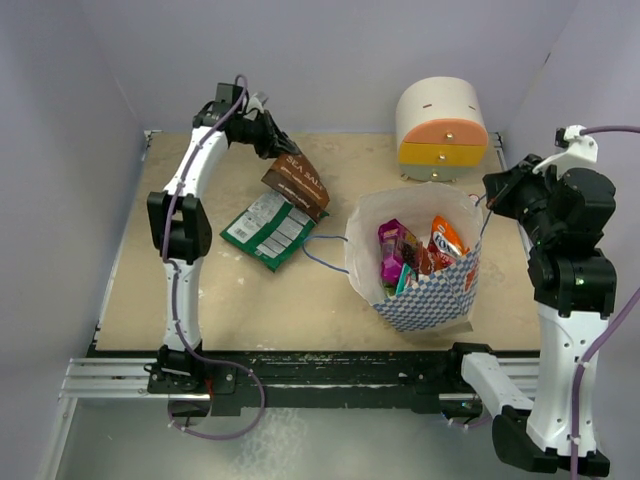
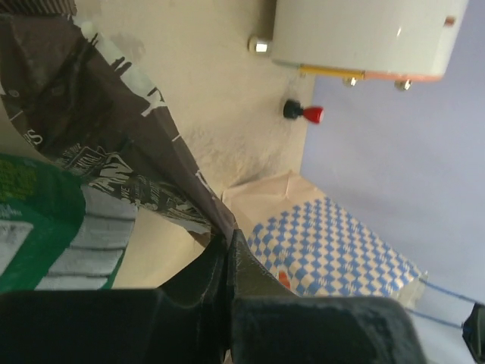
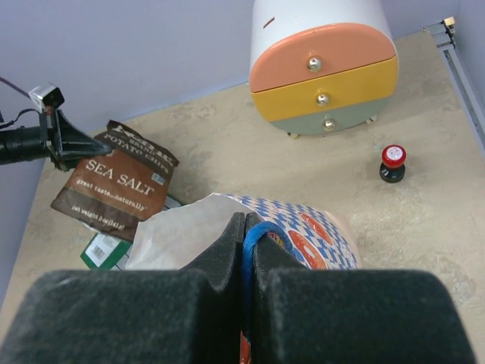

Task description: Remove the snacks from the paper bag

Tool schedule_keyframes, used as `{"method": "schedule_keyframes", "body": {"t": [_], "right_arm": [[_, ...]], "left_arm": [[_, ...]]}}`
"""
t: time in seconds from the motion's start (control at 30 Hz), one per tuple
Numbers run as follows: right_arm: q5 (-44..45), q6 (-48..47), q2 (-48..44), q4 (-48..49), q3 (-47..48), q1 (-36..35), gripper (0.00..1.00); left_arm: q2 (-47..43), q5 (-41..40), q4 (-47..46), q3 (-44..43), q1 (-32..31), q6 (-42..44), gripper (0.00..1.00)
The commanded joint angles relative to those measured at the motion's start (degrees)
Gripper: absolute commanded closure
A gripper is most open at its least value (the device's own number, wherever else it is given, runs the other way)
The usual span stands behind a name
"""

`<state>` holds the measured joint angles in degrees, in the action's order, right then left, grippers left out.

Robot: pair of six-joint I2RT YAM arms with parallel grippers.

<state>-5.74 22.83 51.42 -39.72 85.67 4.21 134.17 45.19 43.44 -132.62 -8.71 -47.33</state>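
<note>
Left gripper (image 2: 229,243) is pinching shut on one edge of the dark brown chip bag (image 2: 91,129). The left wrist view is cutting off most of the print. The right wrist view is giving "SEA SALT" on its face. The top view is showing it hanging tilted off the fingers, its lower end overlapping a green packet (image 1: 268,230) lying flat on the table (image 1: 200,300). Can't tell whether the two are touching.

Right gripper (image 3: 244,227) is clamping together on the thin blue string handle (image 3: 256,229) of the paper bag (image 3: 303,227). The bag is standing mid-table, near the domed cabinet (image 3: 326,68).

Only the top view is looking into the bag's mouth, where a magenta packet (image 1: 392,245), an orange packet (image 1: 447,238) and a teal packet (image 1: 405,278) are sticking up. Packets lower down are hidden.

Both wrist views are catching a small red-capped black thing (image 3: 392,163) beside the cabinet, too small to identify.
</note>
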Motion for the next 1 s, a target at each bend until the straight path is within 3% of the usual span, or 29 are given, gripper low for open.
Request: {"method": "schedule_keyframes", "body": {"t": [0.0,0.07,0.2,0.43,0.73,0.97], "right_arm": [[-2.26,-0.28,0.71,7.92,2.05,0.1,1.0],[-2.81,-0.16,0.91,8.08,1.97,0.1,1.0],[-3.52,-0.12,1.19,8.11,1.75,0.1,1.0],[-4.89,0.05,1.93,7.95,2.24,-0.31,1.0],[-5.43,0.18,1.97,7.71,1.92,-0.69,1.0],[-5.75,-0.19,2.77,7.65,2.36,-0.69,1.0]], "left_arm": [[-1.67,4.61,12.99,-2.73,0.11,12.74,1.0],[-1.87,-1.97,20.65,-1.72,1.49,19.97,1.0],[-1.49,-9.92,26.9,2.29,4.36,28.34,1.0],[-0.68,-25.53,29.93,2.62,4.75,33.01,1.0],[-0.91,-25.76,25.76,12.79,4.23,33.19,1.0],[-8.32,-29.29,17.67,22.47,4.14,31.97,0.7]]}}
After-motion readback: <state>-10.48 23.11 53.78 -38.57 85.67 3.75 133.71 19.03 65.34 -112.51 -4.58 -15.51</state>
